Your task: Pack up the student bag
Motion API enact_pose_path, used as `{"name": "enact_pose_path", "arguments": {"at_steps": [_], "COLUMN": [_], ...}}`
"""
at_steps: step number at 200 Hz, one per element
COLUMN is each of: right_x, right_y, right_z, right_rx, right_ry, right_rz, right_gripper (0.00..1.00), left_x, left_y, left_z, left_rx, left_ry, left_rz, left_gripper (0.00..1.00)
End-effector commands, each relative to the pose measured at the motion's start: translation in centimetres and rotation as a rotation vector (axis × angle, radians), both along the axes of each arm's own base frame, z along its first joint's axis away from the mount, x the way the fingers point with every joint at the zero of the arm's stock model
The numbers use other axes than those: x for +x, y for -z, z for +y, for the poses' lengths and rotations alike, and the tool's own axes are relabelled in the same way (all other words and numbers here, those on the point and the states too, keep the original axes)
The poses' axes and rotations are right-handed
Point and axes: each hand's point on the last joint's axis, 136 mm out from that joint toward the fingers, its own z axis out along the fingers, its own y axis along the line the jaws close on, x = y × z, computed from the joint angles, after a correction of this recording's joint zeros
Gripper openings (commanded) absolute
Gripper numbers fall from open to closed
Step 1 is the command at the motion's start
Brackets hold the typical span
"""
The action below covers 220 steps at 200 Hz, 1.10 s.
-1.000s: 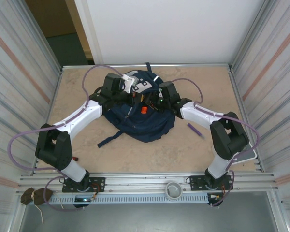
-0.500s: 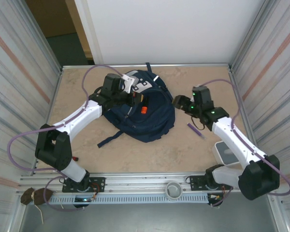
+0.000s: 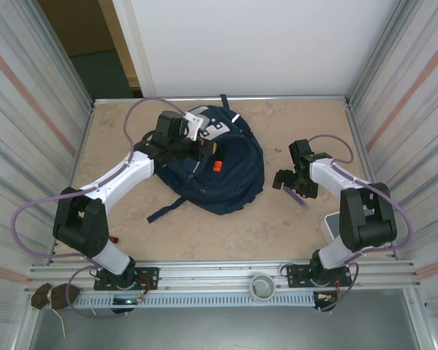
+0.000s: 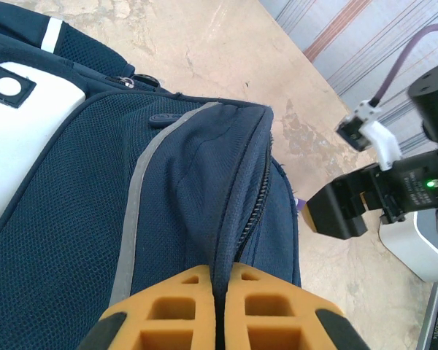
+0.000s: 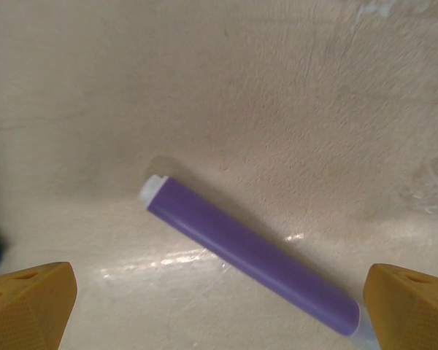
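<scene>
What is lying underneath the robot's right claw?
A purple marker lies on the tan table, below the open right gripper. Its tip reaches one finger, which covers whatever lies beyond.

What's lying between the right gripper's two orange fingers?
A purple marker, flat on the beige table beneath the open right gripper, seen in the right wrist view.

No lettering, brand name or number can be read in any view. The white patch (image 4: 29, 146) on the student bag (image 4: 168, 219) is seen carrying only a small dark-framed dot, and no legible print is made out on the purple marker (image 5: 252, 255).
</scene>
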Motion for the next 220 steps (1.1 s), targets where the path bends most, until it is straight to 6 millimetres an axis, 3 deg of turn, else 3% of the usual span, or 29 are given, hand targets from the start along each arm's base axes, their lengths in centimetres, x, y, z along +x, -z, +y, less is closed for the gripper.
{"name": "enact_pose_path", "arguments": {"at_steps": [1, 31, 72, 107, 132, 161, 202, 220], "right_x": [-0.4, -1.5, -3.0, -4.0, -3.9, -2.4, 0.9, 2.2], "right_y": [1.1, 1.8, 2.0, 2.8, 2.1, -1.7, -11.6, -14.6], "right_z": [-0.1, 0.6, 1.3, 1.8, 2.4, 4.4, 11.2, 14.1], "right_rx": [-0.008, 0.022, 0.024, 0.041, 0.077, 0.208, 0.625, 0.754], "right_ry": [-0.026, -0.033, -0.047, -0.056, -0.056, -0.044, -0.033, -0.013], "right_rz": [0.061, 0.101, 0.120, 0.142, 0.111, -0.021, -0.322, -0.400], "right_gripper": [0.99, 0.85, 0.46, 0.27, 0.13, 0.09, 0.10, 0.10], "left_x": [-0.1, -0.1, -0.2, -0.2, -0.2, -0.3, -0.2, 0.1], "left_y": [-3.8, -3.7, -3.5, -3.6, -3.7, -3.9, -5.1, -5.7], "left_z": [0.0, 0.0, 0.0, 0.0, 0.0, 0.0, 0.1, -0.1], "left_rx": [-0.058, -0.055, -0.056, -0.058, -0.057, -0.063, -0.078, -0.088], "left_ry": [0.014, 0.014, 0.016, 0.018, 0.016, 0.015, 0.007, 0.005], "left_rz": [-0.094, -0.094, -0.093, -0.095, -0.094, -0.096, -0.119, -0.127], "left_gripper": [0.00, 0.00, 0.00, 0.00, 0.00, 0.00, 0.00, 0.00]}}
